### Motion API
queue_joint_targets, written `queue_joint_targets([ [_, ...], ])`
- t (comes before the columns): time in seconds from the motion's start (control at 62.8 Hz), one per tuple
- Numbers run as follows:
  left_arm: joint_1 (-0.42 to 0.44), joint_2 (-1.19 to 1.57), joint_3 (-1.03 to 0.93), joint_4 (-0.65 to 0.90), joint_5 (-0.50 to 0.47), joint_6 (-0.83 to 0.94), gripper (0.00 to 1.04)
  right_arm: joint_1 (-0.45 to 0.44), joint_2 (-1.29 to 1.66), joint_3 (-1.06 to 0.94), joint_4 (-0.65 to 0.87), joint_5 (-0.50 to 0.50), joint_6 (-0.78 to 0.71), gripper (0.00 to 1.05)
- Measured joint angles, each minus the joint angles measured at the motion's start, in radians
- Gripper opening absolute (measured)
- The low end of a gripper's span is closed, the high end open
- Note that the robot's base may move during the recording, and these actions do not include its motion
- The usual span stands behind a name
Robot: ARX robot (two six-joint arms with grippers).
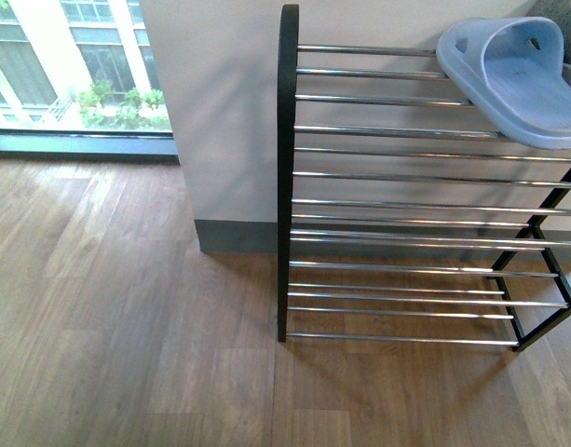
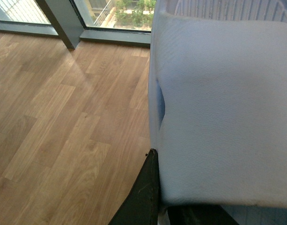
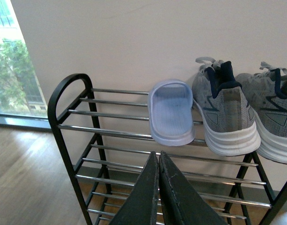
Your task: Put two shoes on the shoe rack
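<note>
1. Closed, empty: my right gripper (image 3: 158,161), jaws pressed together, hangs before the shoe rack (image 3: 68,93).
2. Both shoes (image 3: 225,110) sit on its top bars, beside a blue slipper (image 3: 171,112), beyond the gripper.
3. Left gripper (image 2: 155,197): I cannot tell its grip; a pale blue thing (image 2: 223,108) fills the right half of its view.

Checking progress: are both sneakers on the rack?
Yes. Both sneakers sit on the rack's top bars, right of the slipper.
</note>
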Motion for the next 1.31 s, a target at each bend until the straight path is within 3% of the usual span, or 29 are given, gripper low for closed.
queue_joint_targets([
  [0.143,0.0,0.0,0.0,0.0,0.0,0.0,0.02,0.0,-0.155,0.0,-0.175,0.0,0.0,0.02],
  [0.462,0.0,0.0,0.0,0.0,0.0,0.0,0.02,0.002,-0.179,0.0,-0.184,0.0,-0.001,0.02],
  [1.02,0.001,-0.001,0.0,0.0,-0.003,0.0,0.02,0.002,-0.18,0.0,-0.184,-0.003,-0.001,0.94],
  [1.307,0.0,0.001,0.001,0.0,0.004,0.0,0.02,0.002,-0.18,0.0,-0.185,0.004,-0.001,0.95],
])
